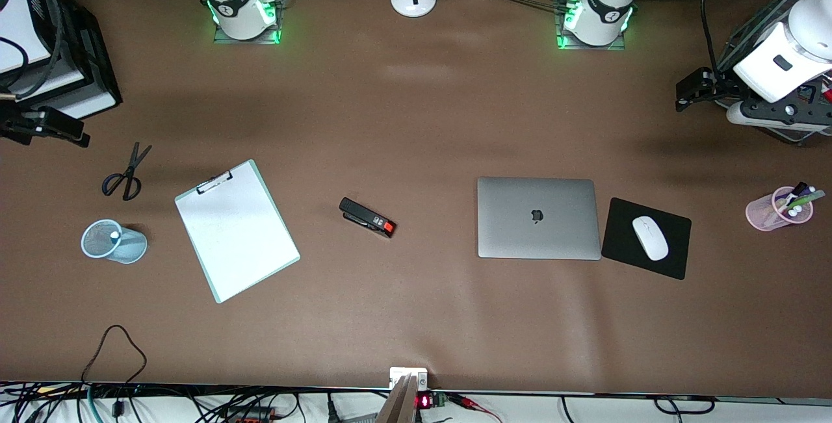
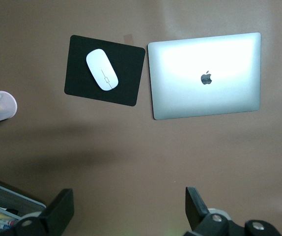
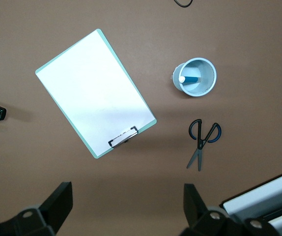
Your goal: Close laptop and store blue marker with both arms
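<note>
Front view shows the laptop already shut, lid down flat on the table with its logo up, toward the left arm's end. Just beside it lies a black mouse pad bearing a white mouse. About level with these from the camera, toward the right arm's end, stands a pale blue mesh cup. The right wrist view looks down into it and shows the blue marker leaning inside, white tip at the rim. Both parts of the task look finished.

A clipboard and a black stapler lie between cup and laptop, the scissors a little farther from the camera than the cup, and a pink pen cup sits at the left arm's end.

The marker is judged light, stiff and smooth, best pinched across its middle; the laptop is heavier and rigid, its lid best pushed along its free edge.

Farthest back, both arms wait. The left gripper hangs over bare table near the laptop, fingers spread wide and empty. The right gripper hangs over bare table near the clipboard, equally wide apart, gripping nothing.
</note>
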Controlling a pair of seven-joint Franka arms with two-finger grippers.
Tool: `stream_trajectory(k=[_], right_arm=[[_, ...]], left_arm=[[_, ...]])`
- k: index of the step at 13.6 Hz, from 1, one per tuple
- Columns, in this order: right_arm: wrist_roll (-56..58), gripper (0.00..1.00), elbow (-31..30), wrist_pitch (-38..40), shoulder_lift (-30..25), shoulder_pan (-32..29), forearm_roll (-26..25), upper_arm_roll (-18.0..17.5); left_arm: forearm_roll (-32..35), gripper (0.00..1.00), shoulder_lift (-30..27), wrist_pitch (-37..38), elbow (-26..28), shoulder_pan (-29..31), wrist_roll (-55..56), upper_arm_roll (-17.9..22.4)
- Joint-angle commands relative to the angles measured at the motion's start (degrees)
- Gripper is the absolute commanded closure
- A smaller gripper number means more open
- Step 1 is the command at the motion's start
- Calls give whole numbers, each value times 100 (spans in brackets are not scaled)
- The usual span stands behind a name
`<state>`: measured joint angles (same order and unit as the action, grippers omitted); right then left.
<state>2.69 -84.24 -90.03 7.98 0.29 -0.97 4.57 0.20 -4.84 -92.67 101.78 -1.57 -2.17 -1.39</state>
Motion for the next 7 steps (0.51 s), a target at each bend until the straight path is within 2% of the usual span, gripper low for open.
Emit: stream_trajectory(k=[1,7], right_arm=[[-67,0,-189,-32,-165,-38,44,-70],[-5,0,-163,-32,-147,-46,62,-61]], left_arm=[[-64,0,53,118,-141,7,-100,25],[-64,0,53,118,-141,7,-100,25]])
